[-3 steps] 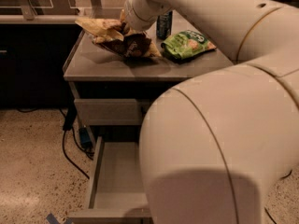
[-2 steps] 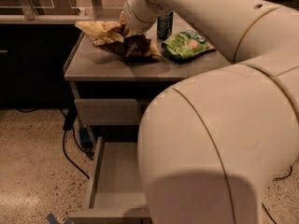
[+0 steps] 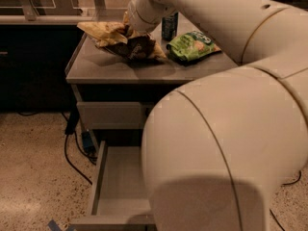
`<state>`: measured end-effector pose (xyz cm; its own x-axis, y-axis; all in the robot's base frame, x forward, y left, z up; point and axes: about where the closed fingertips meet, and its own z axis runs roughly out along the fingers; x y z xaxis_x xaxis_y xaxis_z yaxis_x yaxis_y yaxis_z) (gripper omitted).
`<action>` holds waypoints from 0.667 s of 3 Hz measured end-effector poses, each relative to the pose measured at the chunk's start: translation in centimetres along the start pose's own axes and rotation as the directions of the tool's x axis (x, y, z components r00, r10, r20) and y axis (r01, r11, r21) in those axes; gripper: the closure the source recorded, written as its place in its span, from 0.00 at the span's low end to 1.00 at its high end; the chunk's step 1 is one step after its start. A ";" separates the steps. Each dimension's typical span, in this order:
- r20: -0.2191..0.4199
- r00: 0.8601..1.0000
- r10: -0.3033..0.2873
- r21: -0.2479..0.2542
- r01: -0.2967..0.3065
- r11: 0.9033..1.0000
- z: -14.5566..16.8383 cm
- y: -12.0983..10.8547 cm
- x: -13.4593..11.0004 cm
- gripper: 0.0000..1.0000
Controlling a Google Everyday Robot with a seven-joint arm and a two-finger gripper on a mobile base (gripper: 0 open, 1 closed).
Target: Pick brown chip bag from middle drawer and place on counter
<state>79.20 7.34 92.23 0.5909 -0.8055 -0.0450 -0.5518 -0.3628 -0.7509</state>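
Note:
The brown chip bag [image 3: 129, 44] lies crumpled on the counter [image 3: 110, 67] towards its back left, with its pale-yellow end [image 3: 102, 30] sticking out to the left. My gripper [image 3: 131, 28] is right at the bag's top, reaching down from the upper right, and is mostly hidden behind my white wrist [image 3: 147, 8]. The middle drawer [image 3: 120, 182] stands pulled open below the counter. Its grey floor shows nothing on it, and its right half is hidden behind my arm.
A green snack bag [image 3: 192, 46] lies on the counter to the right of the brown one, with a dark can [image 3: 169, 27] behind them. The shut top drawer front [image 3: 113, 114] sits under the counter. Cables [image 3: 72, 148] trail on the floor at left. My arm [image 3: 226, 143] fills the right foreground.

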 end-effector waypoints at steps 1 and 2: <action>0.000 1.000 0.000 0.000 0.000 1.000 0.0 0.0 0.0 0.36; 0.000 1.000 0.000 0.000 0.000 1.000 0.0 0.0 0.0 0.11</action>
<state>79.20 7.35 92.22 0.5910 -0.8054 -0.0450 -0.5519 -0.3629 -0.7508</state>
